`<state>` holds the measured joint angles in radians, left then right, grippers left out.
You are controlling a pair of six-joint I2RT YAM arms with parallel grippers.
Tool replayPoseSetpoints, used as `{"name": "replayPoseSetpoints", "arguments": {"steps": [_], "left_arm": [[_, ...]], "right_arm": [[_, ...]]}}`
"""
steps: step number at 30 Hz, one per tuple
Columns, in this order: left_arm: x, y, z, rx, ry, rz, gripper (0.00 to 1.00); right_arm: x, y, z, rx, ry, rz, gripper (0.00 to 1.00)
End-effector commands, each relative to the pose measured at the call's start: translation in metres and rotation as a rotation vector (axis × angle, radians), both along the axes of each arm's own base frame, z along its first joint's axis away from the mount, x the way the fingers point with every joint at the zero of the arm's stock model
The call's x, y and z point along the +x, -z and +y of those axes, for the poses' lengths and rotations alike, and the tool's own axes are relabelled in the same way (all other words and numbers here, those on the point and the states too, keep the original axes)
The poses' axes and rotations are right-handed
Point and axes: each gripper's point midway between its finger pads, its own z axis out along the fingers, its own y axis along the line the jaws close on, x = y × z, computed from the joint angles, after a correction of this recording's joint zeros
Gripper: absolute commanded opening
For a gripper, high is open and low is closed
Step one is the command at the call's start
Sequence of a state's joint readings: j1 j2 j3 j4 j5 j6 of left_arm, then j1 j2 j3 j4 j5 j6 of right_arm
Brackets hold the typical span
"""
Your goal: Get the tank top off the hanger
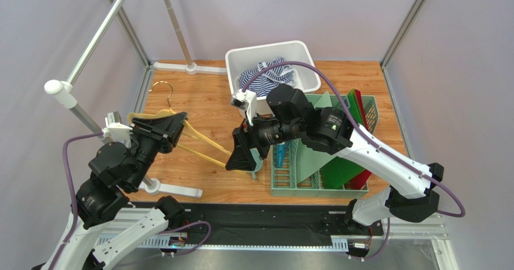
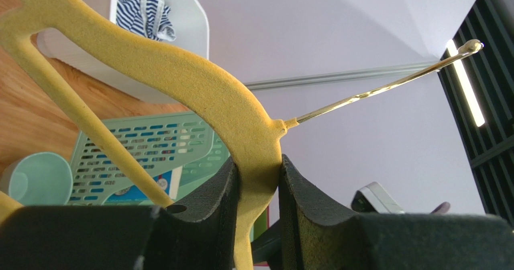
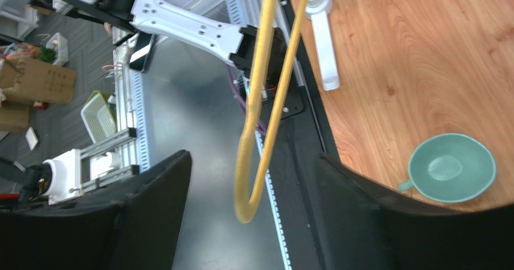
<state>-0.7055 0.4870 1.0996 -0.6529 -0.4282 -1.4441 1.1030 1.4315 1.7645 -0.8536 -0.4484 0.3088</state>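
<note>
The yellow hanger is bare and held in the air over the table's left half. My left gripper is shut on its neck just below the metal hook. In the left wrist view the black pads squeeze the hanger from both sides. My right gripper stands open around the hanger's far shoulder end. In the right wrist view that looped end of the hanger hangs between the right gripper's spread fingers without touching them. The striped tank top lies crumpled in the white basin, apart from the hanger.
A green dish rack with green and red boards stands at the right, under my right arm. A teal cup sits by the rack's left side. The grey rail rises at the left, its white foot near the front edge.
</note>
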Motion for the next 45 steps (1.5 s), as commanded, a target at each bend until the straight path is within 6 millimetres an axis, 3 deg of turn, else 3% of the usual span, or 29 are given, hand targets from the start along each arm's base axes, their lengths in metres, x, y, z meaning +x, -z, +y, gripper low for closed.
{"name": "replayPoseSetpoints", "arguments": {"steps": [1, 3, 5, 8, 9, 10, 11, 13, 15, 18, 22, 24, 27, 28, 31, 36, 41, 45], "left_arm": [[0.001, -0.021, 0.002, -0.077, -0.014, -0.048, 0.0], [0.001, -0.021, 0.001, -0.084, -0.009, -0.048, 0.0], [-0.001, -0.021, 0.002, -0.09, -0.006, -0.05, 0.0], [-0.003, -0.018, 0.002, -0.1, 0.002, -0.047, 0.0], [-0.003, -0.017, 0.001, -0.1, 0.008, -0.049, 0.0], [-0.005, -0.017, 0.0, -0.099, 0.017, -0.057, 0.03], [-0.008, -0.017, -0.003, -0.066, 0.043, -0.072, 0.09], [-0.016, -0.013, -0.008, -0.02, 0.095, -0.079, 0.34], [-0.022, -0.006, -0.011, 0.022, 0.132, -0.073, 0.47], [-0.035, 0.006, -0.014, 0.056, 0.19, -0.066, 0.59], [-0.054, 0.015, -0.011, 0.095, 0.251, -0.106, 0.64], [-0.062, 0.014, -0.012, 0.132, 0.289, -0.148, 0.71], [-0.07, 0.0, -0.022, 0.234, 0.364, -0.247, 0.74], [-0.078, -0.017, -0.025, 0.243, 0.402, -0.305, 0.74], [-0.086, -0.041, -0.044, 0.365, 0.521, -0.413, 0.74], [-0.088, -0.076, -0.059, 0.61, 0.636, -0.546, 0.75], [-0.089, -0.085, -0.06, 0.761, 0.699, -0.569, 0.74], [-0.1, -0.067, -0.074, 0.796, 0.87, -0.543, 0.74]], "right_arm": [[0.016, 0.002, 0.0, 0.025, 0.119, -0.02, 0.61], [0.025, 0.011, -0.002, 0.009, 0.176, -0.029, 0.44], [0.029, 0.008, 0.0, 0.029, 0.197, -0.04, 0.38], [0.033, 0.004, -0.001, 0.047, 0.22, -0.054, 0.17], [0.033, 0.001, -0.002, 0.057, 0.224, -0.056, 0.04], [0.033, 0.001, -0.003, 0.058, 0.227, -0.058, 0.0], [0.037, 0.001, -0.005, 0.056, 0.249, -0.067, 0.0], [0.043, 0.002, -0.012, 0.043, 0.284, -0.094, 0.0], [0.049, 0.009, -0.023, 0.007, 0.307, -0.1, 0.0], [0.053, 0.012, -0.041, -0.019, 0.309, -0.111, 0.0], [0.05, 0.012, -0.065, -0.049, 0.288, -0.129, 0.0], [0.038, 0.011, -0.078, -0.057, 0.232, -0.123, 0.0], [0.009, 0.015, -0.093, -0.069, 0.099, -0.1, 0.0], [0.0, 0.017, -0.097, -0.073, 0.061, -0.084, 0.0], [-0.021, 0.03, -0.114, -0.115, -0.001, -0.035, 0.0], [-0.05, 0.046, -0.135, -0.146, -0.073, 0.039, 0.0], [-0.065, 0.046, -0.151, -0.143, -0.089, 0.056, 0.0], [-0.071, 0.042, -0.157, -0.13, -0.09, 0.057, 0.0]]}}
